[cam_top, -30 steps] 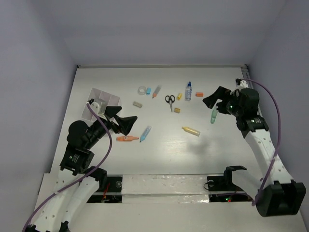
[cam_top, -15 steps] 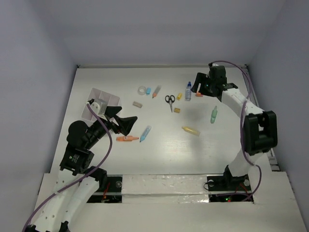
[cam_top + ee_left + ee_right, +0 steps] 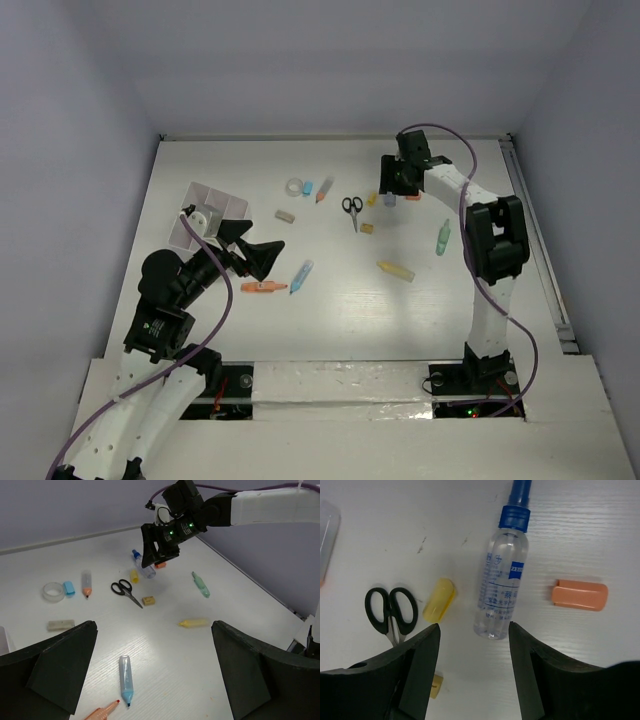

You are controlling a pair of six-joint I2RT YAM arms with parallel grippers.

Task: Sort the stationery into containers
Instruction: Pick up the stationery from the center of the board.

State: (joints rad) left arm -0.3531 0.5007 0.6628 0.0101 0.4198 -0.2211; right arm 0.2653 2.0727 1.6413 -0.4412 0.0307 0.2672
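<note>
My right gripper [image 3: 392,182] [image 3: 473,639] hangs open above the clear blue-capped bottle [image 3: 502,587] [image 3: 142,565]; the bottle's base lies between the fingertips without touching them. Beside the bottle lie a yellow cap [image 3: 439,599], an orange cap [image 3: 580,595] and the black-handled scissors [image 3: 392,612] [image 3: 351,209]. My left gripper [image 3: 262,255] [image 3: 154,632] stands wide open and holds nothing. Just in front of it lie a blue marker [image 3: 301,275] [image 3: 125,679] and an orange marker [image 3: 265,287]. The white divided box [image 3: 210,212] sits at the left, behind the left gripper.
A yellow marker [image 3: 396,271] and a green marker [image 3: 442,237] lie right of centre. Tape roll [image 3: 295,186], blue cap [image 3: 308,187] and an orange-tipped marker [image 3: 324,189] lie at the back. A grey eraser [image 3: 285,215] and a small tan eraser [image 3: 367,228] lie nearby.
The right arm has swung from the right side toward the far middle, over the bottle, and its jaws have narrowed. The left arm has not moved.
</note>
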